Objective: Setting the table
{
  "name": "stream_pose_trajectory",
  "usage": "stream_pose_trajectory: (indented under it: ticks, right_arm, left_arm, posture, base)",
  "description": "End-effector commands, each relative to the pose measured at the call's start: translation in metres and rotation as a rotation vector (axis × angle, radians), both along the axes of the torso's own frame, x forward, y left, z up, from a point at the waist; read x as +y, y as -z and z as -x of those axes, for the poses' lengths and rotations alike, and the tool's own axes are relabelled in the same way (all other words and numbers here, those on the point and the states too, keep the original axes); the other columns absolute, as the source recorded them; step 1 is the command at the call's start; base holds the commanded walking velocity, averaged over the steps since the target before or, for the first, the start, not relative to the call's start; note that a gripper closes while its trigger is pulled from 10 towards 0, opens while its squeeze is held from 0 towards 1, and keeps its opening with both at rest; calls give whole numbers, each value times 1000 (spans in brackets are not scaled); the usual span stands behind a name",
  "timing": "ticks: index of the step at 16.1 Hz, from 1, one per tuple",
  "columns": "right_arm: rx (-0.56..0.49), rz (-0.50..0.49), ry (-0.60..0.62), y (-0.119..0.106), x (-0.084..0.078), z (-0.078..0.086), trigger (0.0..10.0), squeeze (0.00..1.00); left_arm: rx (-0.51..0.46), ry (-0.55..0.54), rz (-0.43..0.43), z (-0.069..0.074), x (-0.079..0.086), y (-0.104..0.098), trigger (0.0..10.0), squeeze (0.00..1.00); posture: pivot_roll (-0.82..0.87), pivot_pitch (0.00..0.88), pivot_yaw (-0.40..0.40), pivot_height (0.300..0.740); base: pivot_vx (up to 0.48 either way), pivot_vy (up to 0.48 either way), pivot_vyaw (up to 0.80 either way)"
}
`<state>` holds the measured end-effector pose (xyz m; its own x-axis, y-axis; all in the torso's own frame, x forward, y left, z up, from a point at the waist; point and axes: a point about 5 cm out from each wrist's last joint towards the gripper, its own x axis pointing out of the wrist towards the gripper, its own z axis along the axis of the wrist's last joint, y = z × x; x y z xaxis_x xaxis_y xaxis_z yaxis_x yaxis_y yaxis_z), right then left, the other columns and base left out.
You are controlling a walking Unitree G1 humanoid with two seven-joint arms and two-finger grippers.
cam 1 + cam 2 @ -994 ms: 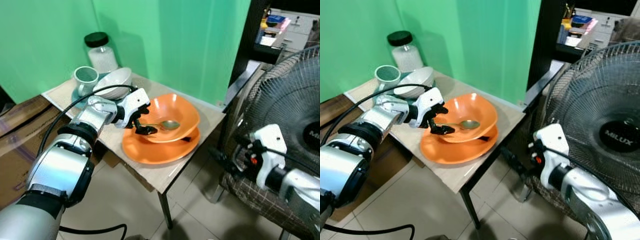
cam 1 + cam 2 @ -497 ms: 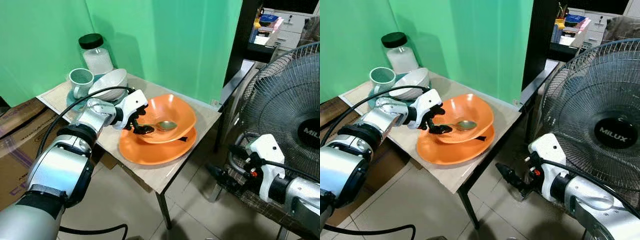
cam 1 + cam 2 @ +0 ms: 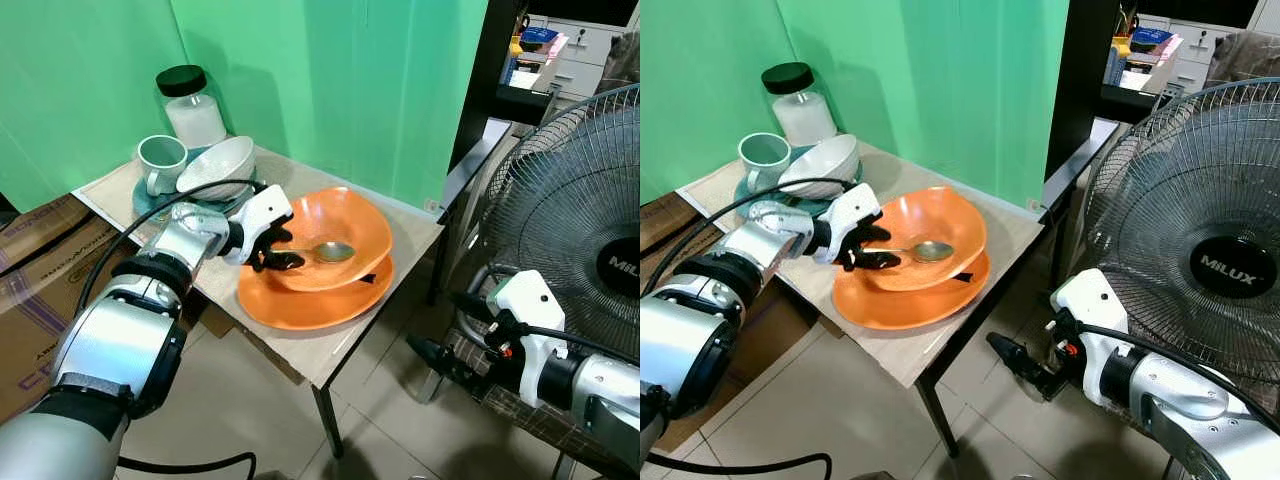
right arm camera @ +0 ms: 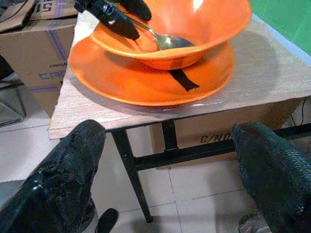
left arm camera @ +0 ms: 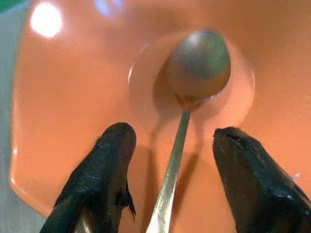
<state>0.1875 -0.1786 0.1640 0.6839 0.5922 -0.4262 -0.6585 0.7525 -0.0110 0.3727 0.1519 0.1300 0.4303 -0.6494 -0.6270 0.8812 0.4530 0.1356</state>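
Fingers of the left gripper sit spread on either side of the spoon handle, not touching it, so we read them as released. Spoon lies in the orange bowl, its scoop at the bowl's bottom and the handle running up toward the rim nearest the left gripper. Bowl rests on the orange plate, which sits on the counter. White bowl, mug and lidded jar are grouped at the counter's far left corner. Right gripper hangs low beside the counter with its fingers wide apart, idle; fan is just next to that arm. Our read: spoon placement in the bowl is done or nearly so. To finish well, we back the left gripper straight out along the handle line, lifting over the rim. Avoid sideways drift, since a finger clipping the handle could flip the spoon or tip the bowl, which already sits tilted on the plate.
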Motion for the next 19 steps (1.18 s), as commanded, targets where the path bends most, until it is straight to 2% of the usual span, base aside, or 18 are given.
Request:
stream_pose_trajectory:
  ticks: [1,3,15,17,19]
  right_arm:
    - [0,-7,-20,0,2,0,10000,0]
    - [1,-3,-24,1,2,0,10000,0]
    - [-3,7,-39,1,2,-2,10000,0]
    - [-6,-2,-50,1,3,-2,10000,0]
    - [-20,-59,-75,-4,6,-3,10000,0]
  left_arm:
    - [28,-31,-40,3,11,7,0,0]
    - [39,-31,-65,4,14,9,0,0]
    - [24,-56,-93,3,18,8,0,0]
    - [14,-62,-94,1,19,5,0,0]
    - [-5,-70,-89,-1,18,2,0,0]
  posture:
    - [-182,0,130,740]
    - [-182,0,131,740]
    - [-178,0,135,740]
    - [-176,0,136,740]
    - [-170,0,135,740]
  base:
    - [0,0,0]
    - [0,0,0]
    - [0,0,0]
    - [0,0,0]
    - [0,0,0]
